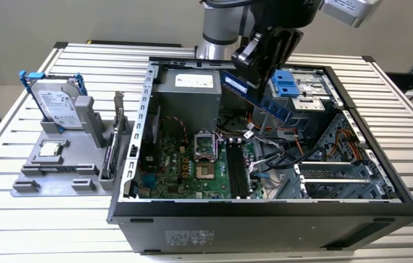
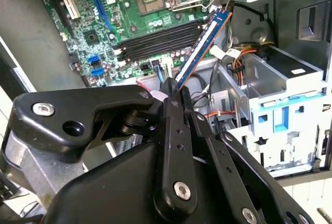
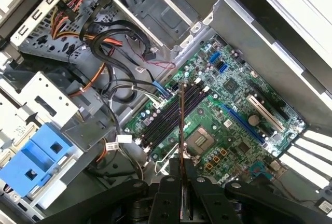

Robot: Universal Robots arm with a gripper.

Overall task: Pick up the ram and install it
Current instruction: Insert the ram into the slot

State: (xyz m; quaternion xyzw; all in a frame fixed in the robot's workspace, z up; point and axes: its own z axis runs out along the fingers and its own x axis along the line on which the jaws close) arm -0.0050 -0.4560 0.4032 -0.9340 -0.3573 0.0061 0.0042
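Beginning at the exterior view's left of the memory slots (image 1: 236,171), we see the processor socket (image 1: 202,147) just beside them, so a descent that drifts that way could, we think, press the board's edge onto the wrong part. Above the slots, toward their far end and well apart from them, hangs the ram (image 1: 276,107), tilted with one end lower. If it meets a slot in this slant, it may jam or bend. At the right of the slots lie loose cables (image 1: 280,156), which the low end could catch. The arm reaches down from above the far side of the slots, and the gripper (image 1: 249,74) has its fingers closed firmly on the ram and on nothing else.
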